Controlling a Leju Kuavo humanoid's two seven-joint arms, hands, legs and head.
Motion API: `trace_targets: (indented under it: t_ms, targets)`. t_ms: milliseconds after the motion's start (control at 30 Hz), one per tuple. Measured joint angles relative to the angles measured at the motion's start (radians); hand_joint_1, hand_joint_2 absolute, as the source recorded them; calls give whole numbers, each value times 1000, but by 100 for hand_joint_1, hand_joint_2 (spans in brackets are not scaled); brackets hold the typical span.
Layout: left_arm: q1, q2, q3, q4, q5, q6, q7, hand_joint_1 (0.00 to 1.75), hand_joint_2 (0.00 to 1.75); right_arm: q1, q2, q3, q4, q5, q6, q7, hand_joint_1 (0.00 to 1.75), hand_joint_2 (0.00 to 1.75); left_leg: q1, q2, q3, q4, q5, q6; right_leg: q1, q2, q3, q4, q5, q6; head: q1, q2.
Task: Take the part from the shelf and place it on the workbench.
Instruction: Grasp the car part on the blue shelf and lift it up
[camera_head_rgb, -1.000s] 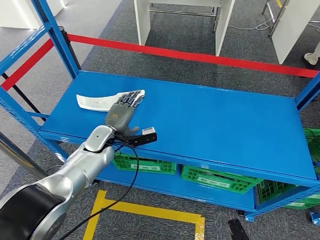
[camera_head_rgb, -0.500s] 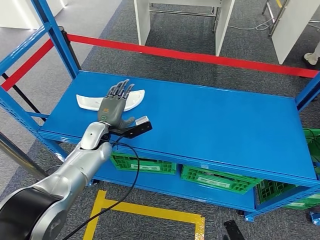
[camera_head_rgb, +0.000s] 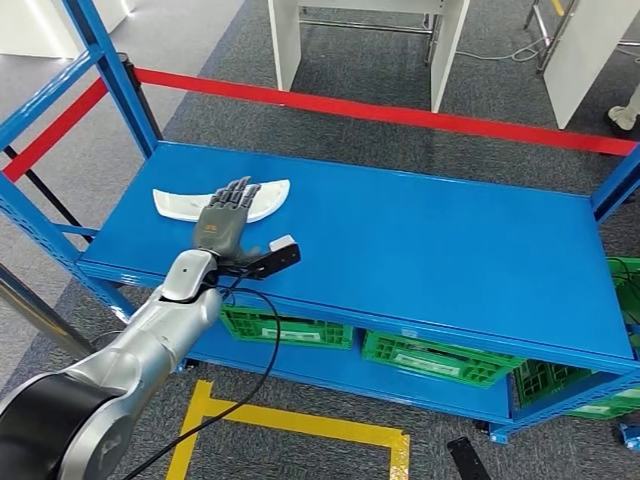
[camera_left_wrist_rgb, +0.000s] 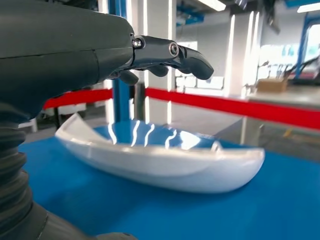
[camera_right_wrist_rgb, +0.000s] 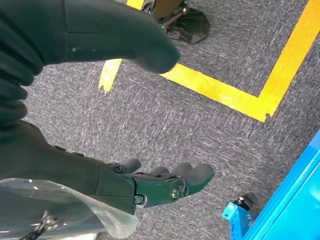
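Nearest, the right hand (camera_right_wrist_rgb: 158, 185) is seen hanging over grey carpet beside a yellow floor line (camera_right_wrist_rgb: 222, 92); its fingers (camera_right_wrist_rgb: 188, 177) are apart and nothing is held. Further out, the left hand (camera_head_rgb: 223, 220) is extended over the blue shelf (camera_head_rgb: 423, 240), palm down, fingers (camera_left_wrist_rgb: 170, 52) spread and straight above the part (camera_head_rgb: 264, 200), with nothing clamped. In the left wrist view a gap is visible between fingertips and part; contact is not shown.

The part (camera_left_wrist_rgb: 162, 160) lies flat on the shelf's far left region, behind the hand. It is a white, glossy, curved shell: long, shallow, tapered to a rounded end on one side and flared with a raised lip on the other. Reflections indicate a smooth moulded surface, probably plastic. It is judged light and fairly stiff but thin-walled, so slippery under the fingers and liable to slide on the painted metal when pushed. A hold across the middle, fingers over the far edge and thumb under the near edge, is judged most secure.

Beyond, a red barrier tape (camera_head_rgb: 377, 108) is stretched across.
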Motion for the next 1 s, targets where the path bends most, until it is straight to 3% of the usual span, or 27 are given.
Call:
trace_targets:
  t_ms: [167,333,367,500,1000]
  targets:
    - [-2,-1,-6,20,-16,-64,37,0,175,-1,0,0,0,4,8,6,0,175,0,0,0,0,0,0,0,0,0,0,0,0,0,0]
    - [-2,-4,-7,30,-16,-68,65,0,175,-1,3,0,0,10,11,7,0,175,0,0,0,0,0,0,0,0,0,0,0,0,0,0]
    - [-2,-5,-7,31,-16,-67,72,7,175,-1,3,0,0,11,11,8,0,175,0,0,0,0,0,0,0,0,0,0,0,0,0,0]
    - [-3,-6,-7,38,-4,-56,93,175,175,-1,8,0,0,14,12,8,0,175,0,0,0,0,0,0,0,0,0,0,0,0,0,0]
    - [-1,-12,2,49,30,-42,52,175,175,4,13,0,1,26,14,6,0,175,0,0,0,0,0,0,0,0,0,0,0,0,0,0]
